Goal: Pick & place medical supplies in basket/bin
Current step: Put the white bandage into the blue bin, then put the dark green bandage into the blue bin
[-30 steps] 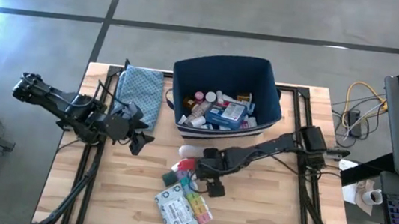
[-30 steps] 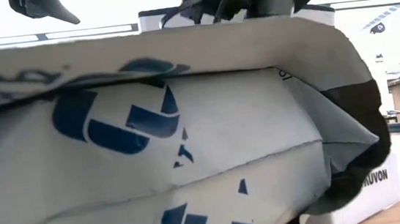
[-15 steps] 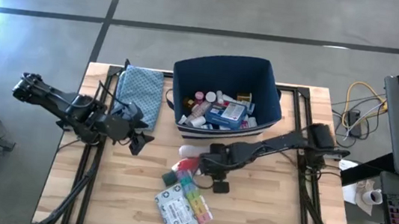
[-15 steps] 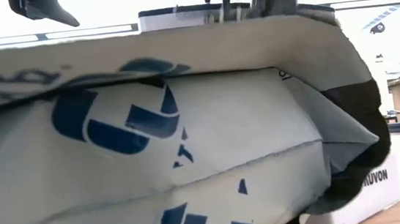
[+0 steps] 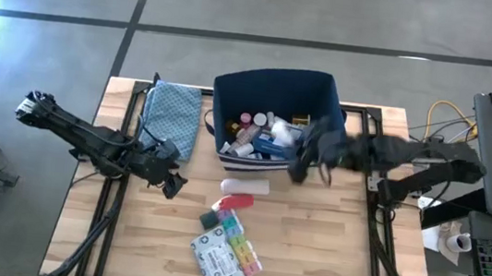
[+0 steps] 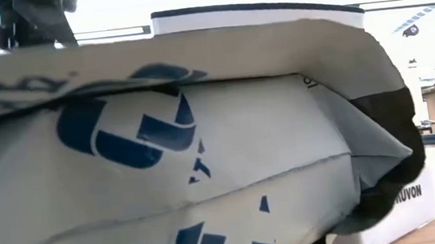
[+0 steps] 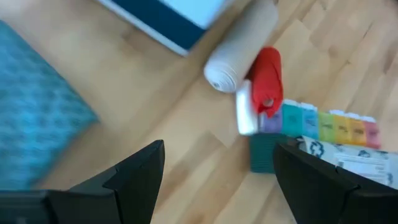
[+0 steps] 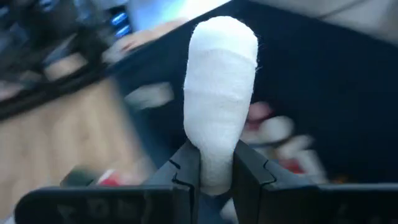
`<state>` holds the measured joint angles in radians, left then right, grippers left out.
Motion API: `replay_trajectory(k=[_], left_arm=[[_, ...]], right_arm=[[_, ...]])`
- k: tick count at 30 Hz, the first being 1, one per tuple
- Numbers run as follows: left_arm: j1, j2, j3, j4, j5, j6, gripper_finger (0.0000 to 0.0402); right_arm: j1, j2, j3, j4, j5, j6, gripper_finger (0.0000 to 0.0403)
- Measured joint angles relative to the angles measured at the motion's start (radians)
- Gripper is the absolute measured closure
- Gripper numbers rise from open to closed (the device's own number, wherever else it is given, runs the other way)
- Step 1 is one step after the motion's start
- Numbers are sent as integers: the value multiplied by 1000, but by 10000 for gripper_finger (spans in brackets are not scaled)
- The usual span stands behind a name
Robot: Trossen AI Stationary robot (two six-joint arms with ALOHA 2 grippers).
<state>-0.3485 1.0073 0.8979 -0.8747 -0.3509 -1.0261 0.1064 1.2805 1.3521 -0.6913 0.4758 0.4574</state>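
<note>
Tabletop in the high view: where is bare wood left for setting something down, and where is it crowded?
Bare wood lies right of the pill organiser, below the bin, and at the near-left corner under the left tool. It is crowded in the bin and around the red tube and flat packet.

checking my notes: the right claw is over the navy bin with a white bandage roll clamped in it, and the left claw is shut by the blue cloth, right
One thing is off: the left claw is open, not shut; the left wrist view shows its fingers spread wide apart with nothing between them. The rest holds: the right claw is clamped on the white bandage roll over the navy bin, and the left claw sits by the blue cloth.
</note>
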Motion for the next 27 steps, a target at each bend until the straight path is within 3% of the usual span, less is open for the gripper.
replay_trajectory(k=[3,7,11,17,22,27], left_arm=[[0,0,-86,130,42,-32,125],[0,0,-216,375,89,-88,125],[0,0,-315,561,139,-203,125],[0,0,-342,573,160,-266,125],[-6,23,-323,598,162,-132,125],[-13,143,-243,594,163,-72,125]], right_arm=[[-117,-20,0,3,-21,-2,350],[-280,1,-2,-2,-177,-20,348],[-364,37,-2,-5,-314,-23,322],[-370,79,-2,-8,-399,-17,246],[-360,84,-2,-8,-401,-18,187],[-354,59,10,-7,-398,-19,146]])
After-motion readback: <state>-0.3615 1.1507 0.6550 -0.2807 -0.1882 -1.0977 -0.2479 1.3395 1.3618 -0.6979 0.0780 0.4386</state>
